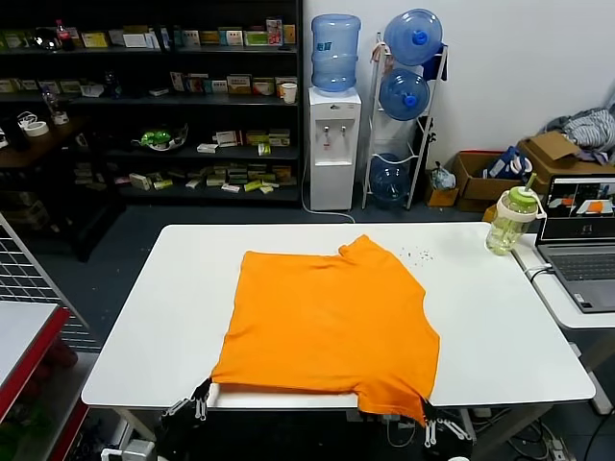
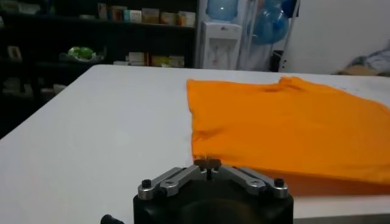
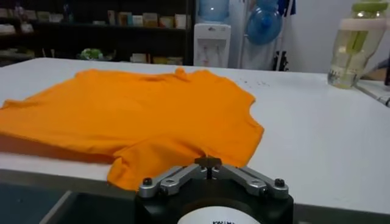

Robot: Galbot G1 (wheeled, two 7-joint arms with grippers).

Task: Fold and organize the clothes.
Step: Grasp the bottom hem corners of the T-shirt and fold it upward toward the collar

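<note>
The bright orange T-shirt [image 1: 327, 317] lies flat on the white table [image 1: 500, 317], plain side up, no lettering showing. One sleeve [image 1: 396, 405] hangs over the near edge at the right. My left gripper [image 1: 199, 408] is shut just below the near edge, holding the shirt's near left corner. In the left wrist view its tips [image 2: 209, 163] hold the shirt's edge [image 2: 286, 122]. My right gripper [image 1: 430, 427] is shut below the near edge, holding the hanging sleeve. In the right wrist view its tips [image 3: 209, 162] hold the sleeve [image 3: 140, 115].
A green-lidded drink bottle [image 1: 511, 219] stands at the table's far right corner, also in the right wrist view [image 3: 356, 42]. An open laptop [image 1: 581, 240] sits on a side table at the right. A red-edged table [image 1: 29, 336] stands at the left. A water dispenser [image 1: 332, 144] and shelves stand behind.
</note>
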